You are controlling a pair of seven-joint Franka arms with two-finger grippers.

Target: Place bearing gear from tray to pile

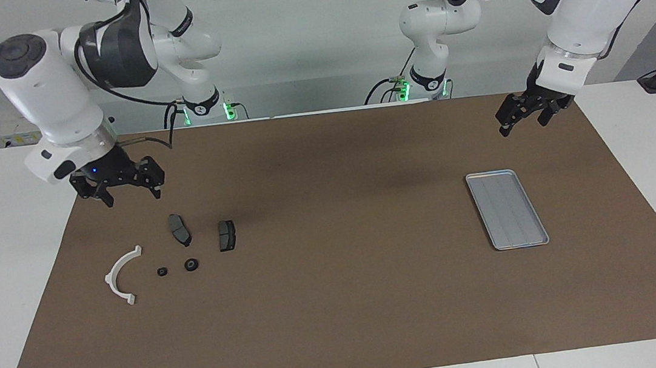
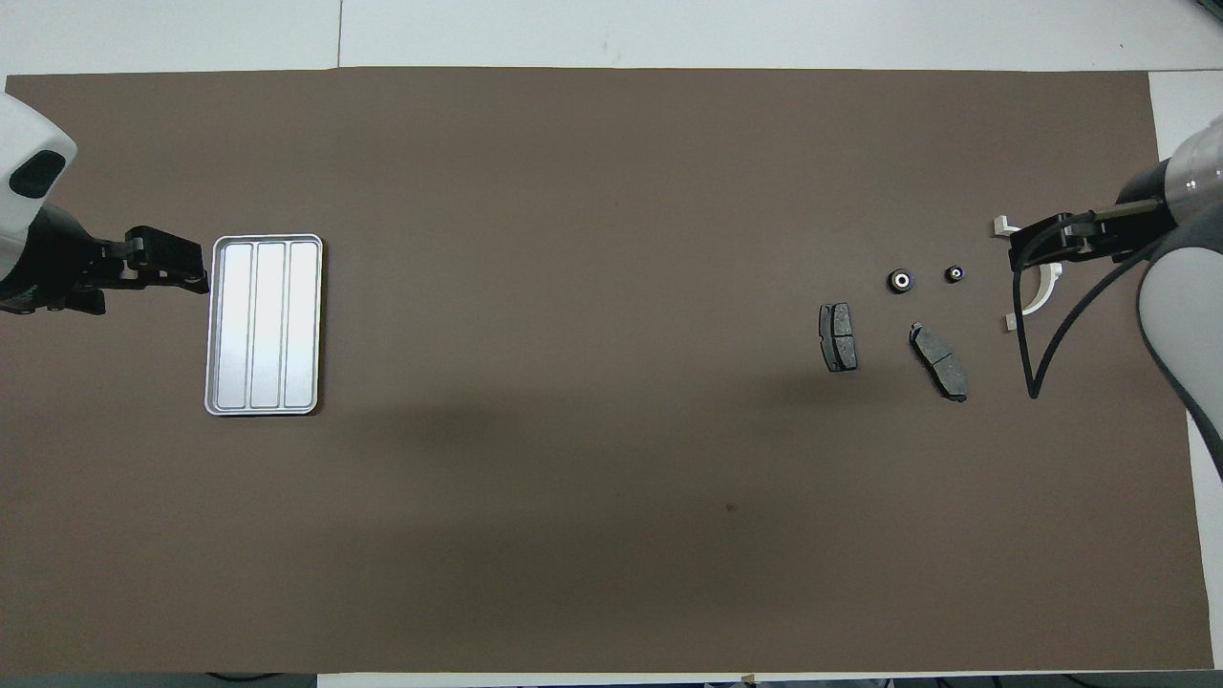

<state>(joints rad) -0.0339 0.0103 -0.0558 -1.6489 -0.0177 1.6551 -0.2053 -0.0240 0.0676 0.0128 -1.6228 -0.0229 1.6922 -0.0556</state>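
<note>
Facing view has the bearing gear point(image 1: 191, 265) lying on the brown mat point(image 1: 341, 304) in the pile, with a smaller round part point(image 1: 162, 271) just beside it, so it's off the tray point(image 1: 507, 208). Around it sit the white half-ring bracket point(image 1: 122, 276) and two dark pads point(image 1: 180, 229) point(image 1: 226, 235), all apart from each other. Right gripper point(image 1: 129, 190) hangs over the mat by the pile, spread wide and holding nothing. Left gripper point(image 1: 521, 118) waits up near the tray, also spread and holding nothing.
</note>
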